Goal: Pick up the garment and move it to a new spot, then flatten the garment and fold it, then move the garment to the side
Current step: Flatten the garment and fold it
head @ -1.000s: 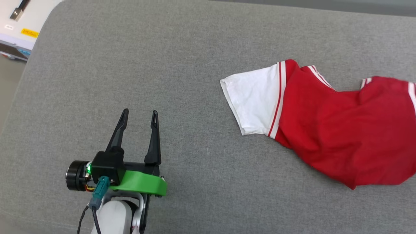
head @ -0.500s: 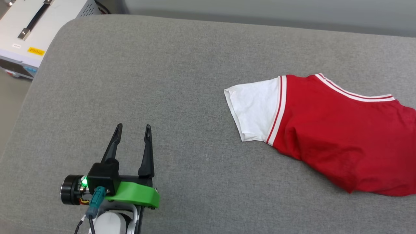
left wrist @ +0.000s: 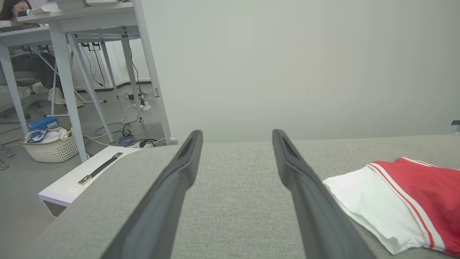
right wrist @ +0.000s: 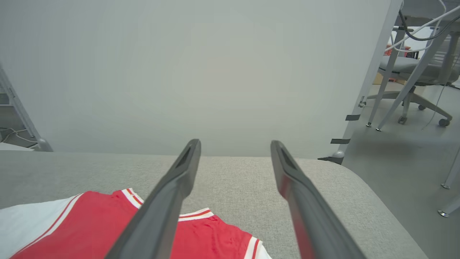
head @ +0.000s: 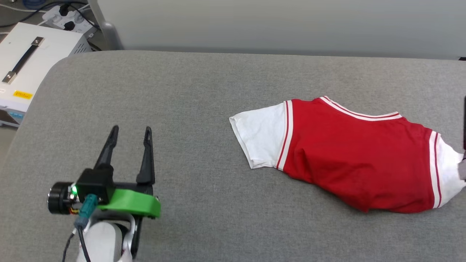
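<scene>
Grey padded bench [head: 218,91] runs the width of the head view, with a pale wall behind its far edge. Off its rounded left corner sits a white equipment case [head: 32,62], so there is no spare room that way. Next comes the left gripper [head: 131,128], fingers spread wide with nothing between them, well apart from the cloth. Then a broad bare stretch of bench offers the best room for spreading. Right of it lies the garment [head: 356,160], rumpled and bunched along its near edge, one white sleeve [head: 260,136] pointing towards the left gripper, the other sleeve [head: 449,171] at the far right. The right gripper [right wrist: 234,142] hangs just above that end, fingers wide apart and empty; a dark sliver at the head view's right edge is probably one of its fingers. With the garment lying free, flattening looks to be the step in hand. It calls for the left gripper to cross to the near sleeve and each gripper to pinch an end and draw leftwards, since the bench ends just past the right gripper.
</scene>
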